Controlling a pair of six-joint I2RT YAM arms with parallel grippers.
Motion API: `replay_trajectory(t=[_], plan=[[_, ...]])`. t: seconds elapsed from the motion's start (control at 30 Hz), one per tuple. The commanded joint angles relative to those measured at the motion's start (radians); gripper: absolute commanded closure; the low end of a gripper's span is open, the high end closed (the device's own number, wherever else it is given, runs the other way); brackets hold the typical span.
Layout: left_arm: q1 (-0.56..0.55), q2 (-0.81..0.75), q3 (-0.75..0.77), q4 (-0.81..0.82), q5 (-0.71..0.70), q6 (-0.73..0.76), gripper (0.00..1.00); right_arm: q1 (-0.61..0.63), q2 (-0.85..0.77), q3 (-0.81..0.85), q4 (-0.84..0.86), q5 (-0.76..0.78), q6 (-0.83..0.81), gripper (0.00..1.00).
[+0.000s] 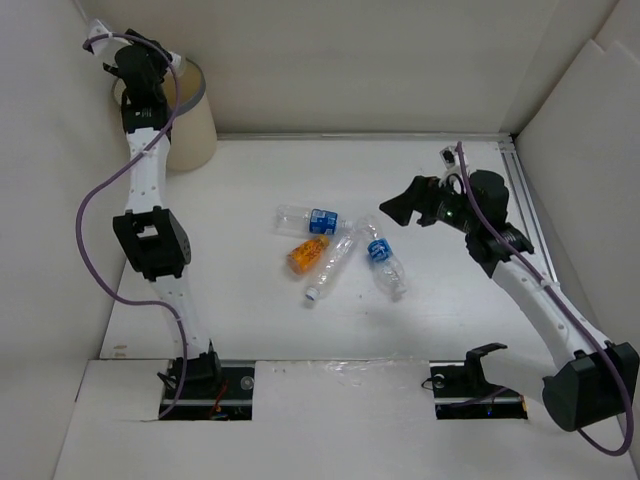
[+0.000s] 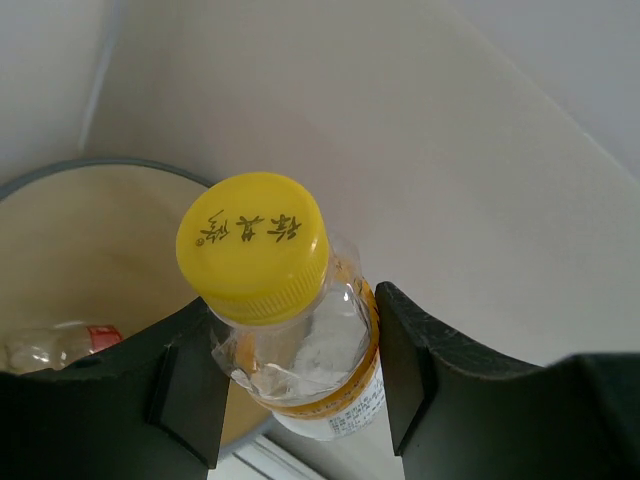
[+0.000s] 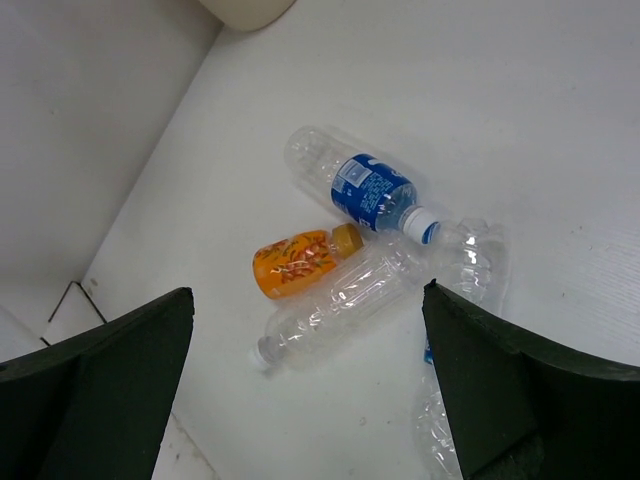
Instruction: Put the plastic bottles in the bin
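Note:
My left gripper (image 1: 135,65) is raised over the cream bin (image 1: 195,125) at the far left corner, shut on a clear yellow-capped bottle (image 2: 265,250). In the left wrist view my gripper (image 2: 295,340) holds it by the body beside the bin's grey rim (image 2: 100,165); a red-capped bottle (image 2: 60,345) lies inside. Mid-table lie two blue-labelled bottles (image 1: 310,220) (image 1: 383,257), an orange-filled one (image 1: 308,254) and a clear one (image 1: 332,265). My right gripper (image 1: 400,208) hovers open and empty to their right. The right wrist view (image 3: 308,295) shows the orange bottle (image 3: 300,264) and the clear one (image 3: 345,300) below it.
White walls enclose the table on the left, back and right. A metal rail (image 1: 528,215) runs along the right edge. The bin stands tight against the left wall.

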Motion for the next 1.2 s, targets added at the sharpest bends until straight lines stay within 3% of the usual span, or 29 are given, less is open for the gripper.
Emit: replay_trajectory(t=[0.0, 0.13, 0.17, 0.2, 0.23, 0.3, 0.4, 0.6, 0.9, 1.17], plan=[[-0.015, 0.065, 0.15, -0.007, -0.2, 0.074, 1.0, 0.021, -0.026, 0.003, 0.004, 0.041, -0.027, 0.0], [-0.005, 0.132, 0.175, -0.026, -0.266, 0.028, 0.57, 0.062, -0.035, 0.022, -0.035, 0.136, -0.037, 0.0], [0.005, 0.142, 0.175, -0.026, -0.257, 0.028, 0.25, 0.063, -0.035, 0.022, -0.05, 0.149, -0.046, 0.0], [0.005, 0.155, 0.175, -0.026, -0.257, 0.013, 0.08, 0.075, -0.024, 0.022, -0.059, 0.174, -0.046, 0.0], [0.005, 0.155, 0.184, -0.026, -0.239, 0.013, 0.0, 0.087, -0.024, 0.032, -0.082, 0.188, -0.046, 0.0], [0.005, 0.181, 0.225, -0.026, -0.18, 0.025, 0.0, 0.107, 0.009, 0.048, -0.122, 0.232, -0.055, 0.0], [0.014, 0.154, 0.236, -0.026, -0.114, 0.025, 0.0, 0.194, 0.068, 0.086, -0.219, 0.455, -0.064, 0.0], [0.005, 0.015, 0.192, -0.08, 0.051, 0.034, 0.0, 0.242, 0.236, 0.111, -0.319, 0.553, -0.032, 0.0], [-0.174, -0.331, -0.105, -0.284, 0.22, 0.08, 0.0, 0.233, 0.379, 0.065, -0.299, 0.562, 0.002, 0.02], [-0.357, -0.568, -0.512, -0.195, 0.285, 0.08, 0.0, 0.233, 0.513, -0.004, -0.239, 0.502, 0.011, 0.18]])
